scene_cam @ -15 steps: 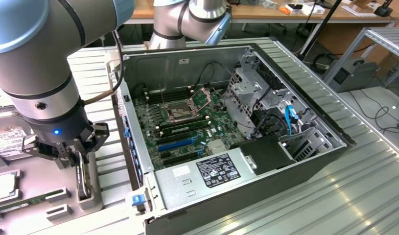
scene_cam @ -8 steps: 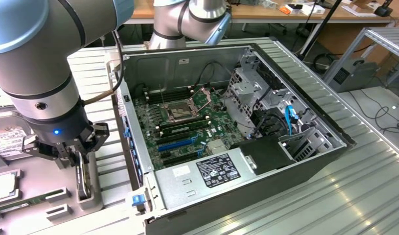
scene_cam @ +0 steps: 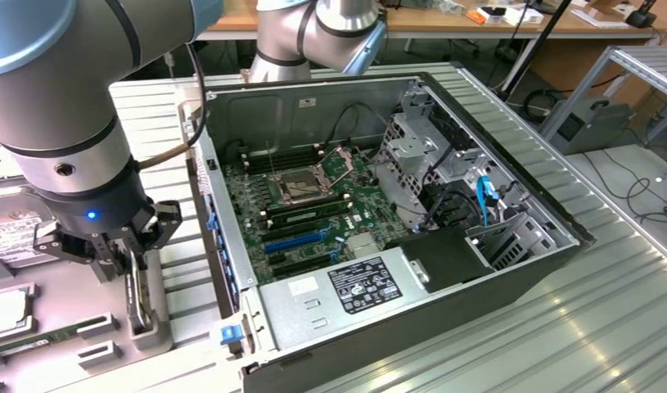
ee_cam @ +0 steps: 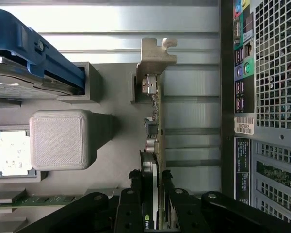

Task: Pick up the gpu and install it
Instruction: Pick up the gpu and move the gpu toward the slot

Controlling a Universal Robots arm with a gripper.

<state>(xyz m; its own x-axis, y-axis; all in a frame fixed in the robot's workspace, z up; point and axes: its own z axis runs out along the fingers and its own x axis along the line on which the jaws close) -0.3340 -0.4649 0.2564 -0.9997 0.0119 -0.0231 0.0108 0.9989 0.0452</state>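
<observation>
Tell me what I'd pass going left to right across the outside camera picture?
Hard drive → claw gripping the gpu → motherboard → blue cable

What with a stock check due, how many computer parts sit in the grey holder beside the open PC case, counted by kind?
gpu: 1
hard drive: 1
processor chip: 1
memory stick: 1 that shows
Total: 4
</observation>
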